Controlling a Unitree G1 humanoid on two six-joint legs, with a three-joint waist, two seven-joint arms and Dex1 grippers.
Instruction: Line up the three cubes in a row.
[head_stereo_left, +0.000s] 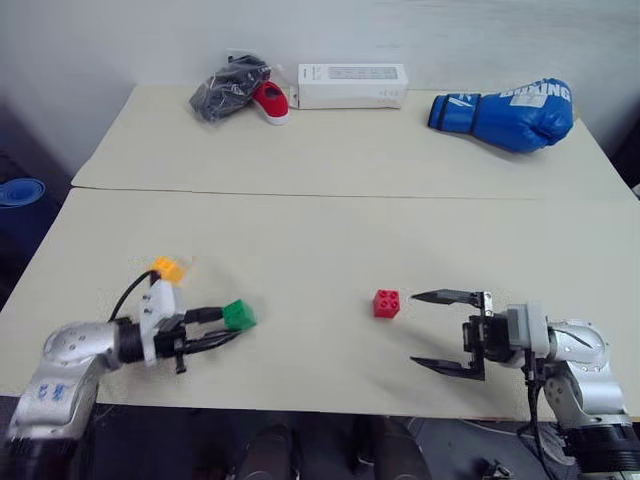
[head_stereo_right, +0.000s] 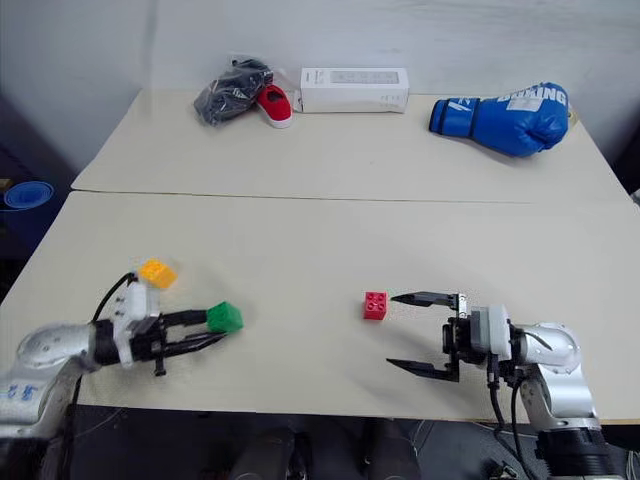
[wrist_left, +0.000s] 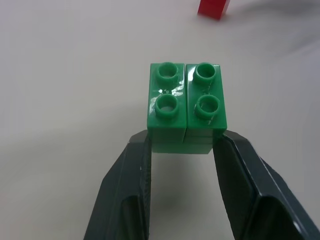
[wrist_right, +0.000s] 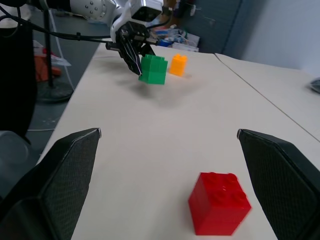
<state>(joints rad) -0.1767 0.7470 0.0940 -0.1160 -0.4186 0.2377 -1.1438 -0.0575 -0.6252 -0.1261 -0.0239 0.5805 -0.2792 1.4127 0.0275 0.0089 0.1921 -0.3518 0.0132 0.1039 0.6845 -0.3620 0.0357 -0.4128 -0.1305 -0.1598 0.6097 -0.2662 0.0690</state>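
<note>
My left gripper (head_stereo_left: 226, 325) is shut on the green cube (head_stereo_left: 239, 314), held a little above the table at the front left; the left wrist view has its two black fingers (wrist_left: 130, 190) clamping the studded green cube (wrist_left: 186, 105). The orange-yellow cube (head_stereo_left: 168, 268) rests on the table just behind that hand. The red cube (head_stereo_left: 387, 303) sits near the front centre. My right gripper (head_stereo_left: 432, 330) stands open, pointing left, its upper fingertip close to the red cube (wrist_right: 219, 202) but apart from it.
Along the table's far edge lie a blue boxing glove (head_stereo_left: 505, 114), a white box (head_stereo_left: 352, 85), a small red shoe (head_stereo_left: 271, 101) and a dark bundle (head_stereo_left: 227, 88). A seam (head_stereo_left: 350, 195) runs across where two tabletops meet.
</note>
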